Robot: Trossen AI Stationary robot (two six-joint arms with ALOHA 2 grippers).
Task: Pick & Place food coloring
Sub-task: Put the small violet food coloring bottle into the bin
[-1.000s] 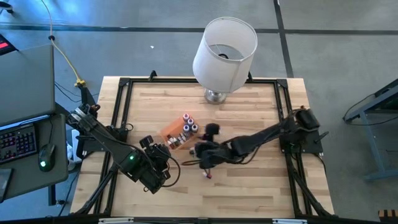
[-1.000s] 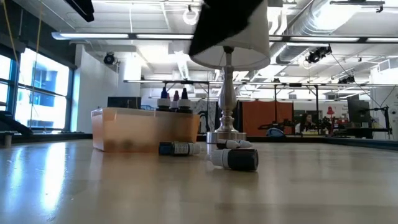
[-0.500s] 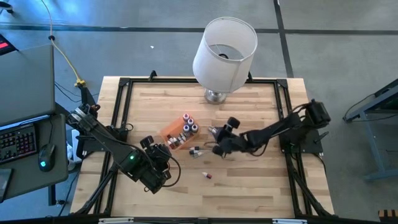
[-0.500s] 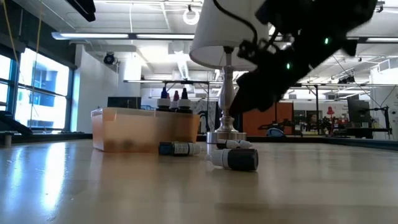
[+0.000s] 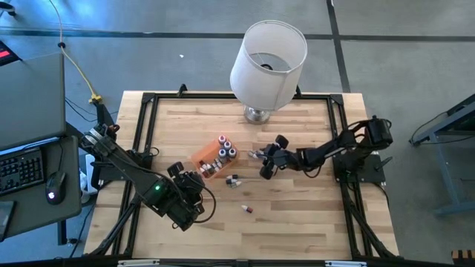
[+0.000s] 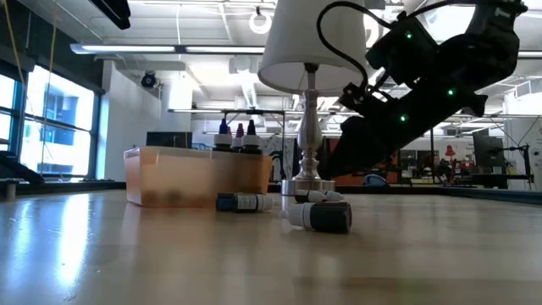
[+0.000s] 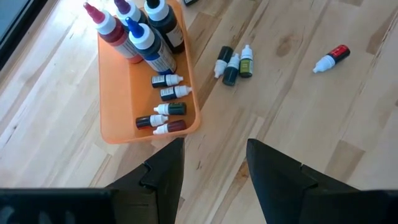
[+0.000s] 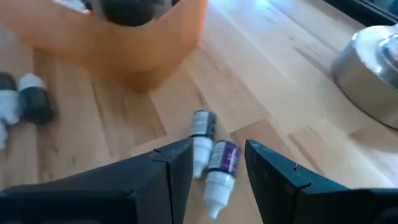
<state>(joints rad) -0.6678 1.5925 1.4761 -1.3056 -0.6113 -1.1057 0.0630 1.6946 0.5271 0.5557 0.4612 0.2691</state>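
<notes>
Dark cabled arms, green indicator lights

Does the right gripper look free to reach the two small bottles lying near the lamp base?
Probably yes. The right gripper is open, hanging just above the two small bottles, which lie on bare wood between the orange tray and the lamp base, with nothing between.

In the right wrist view, the orange tray (image 8: 134,46) ahead of the right hand (image 8: 217,163) is cut off by the picture's edge, and a dark blurred object inside it cannot be identified. Two bottles (image 8: 214,162) lie between the fingers (image 8: 277,180); their caps are white. Beyond them, the lamp base (image 8: 367,74) is cropped at the edge.

In the high view, the right hand's fingers are too small to resolve.

In the left wrist view, labels on the small bottles in the tray (image 7: 165,115) ahead of the left hand (image 7: 214,163) are unreadable.

In the low view, the tray's contents are obscured by its translucent wall.
</notes>
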